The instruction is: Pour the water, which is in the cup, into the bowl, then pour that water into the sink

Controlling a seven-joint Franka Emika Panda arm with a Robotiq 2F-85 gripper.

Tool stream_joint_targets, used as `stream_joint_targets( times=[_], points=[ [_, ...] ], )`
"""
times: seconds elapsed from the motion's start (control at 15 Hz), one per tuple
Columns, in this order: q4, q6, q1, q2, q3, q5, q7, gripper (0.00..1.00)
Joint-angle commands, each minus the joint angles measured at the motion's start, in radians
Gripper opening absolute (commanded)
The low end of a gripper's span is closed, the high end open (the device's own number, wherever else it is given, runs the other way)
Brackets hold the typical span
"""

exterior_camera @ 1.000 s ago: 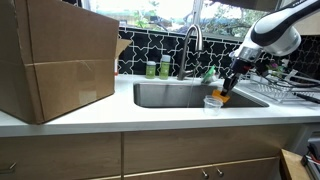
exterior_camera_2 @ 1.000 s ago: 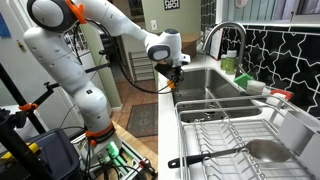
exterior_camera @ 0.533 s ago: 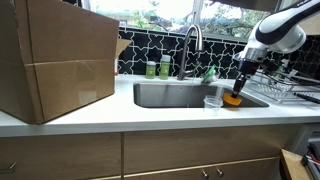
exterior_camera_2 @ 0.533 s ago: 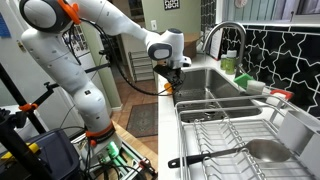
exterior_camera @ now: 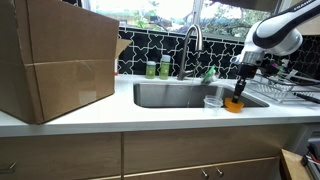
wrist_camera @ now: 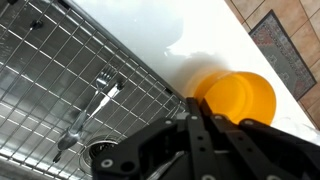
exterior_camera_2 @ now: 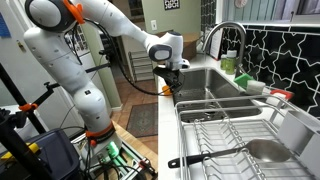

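Observation:
In an exterior view my gripper comes down from above onto the orange bowl. The bowl is low over the white counter, at the sink's front corner. The wrist view has my gripper shut on the near rim of the bowl, whose orange body juts out past the fingertips. Just beside the bowl stands the clear cup, upright. The steel sink lies behind them. I cannot make out any water. My gripper hangs at the counter's edge by the sink.
A wire dish rack holding utensils stands close beside the bowl. Behind the sink a curved faucet rises, with green bottles next to it. A big cardboard box fills the counter's other end.
The gripper has carried the bowl from a tilted pose over the cup, away from the cup and down toward the counter. The cup has stayed put.

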Motion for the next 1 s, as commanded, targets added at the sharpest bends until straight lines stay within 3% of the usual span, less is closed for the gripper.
stream_joint_targets(
  times=[0.0,0.53,0.6,0.73,0.93],
  points=[
    [0.001,-0.022,-0.012,0.010,0.014,-0.050,0.001,0.01],
    [0.017,-0.025,-0.007,0.041,0.034,-0.066,0.001,0.01],
    [0.015,-0.026,-0.008,0.036,0.037,-0.071,0.002,0.29],
    [0.008,-0.021,-0.008,0.017,0.044,-0.081,0.006,0.36],
    [-0.005,-0.011,-0.008,-0.030,0.055,-0.105,0.015,0.58]
  ],
)
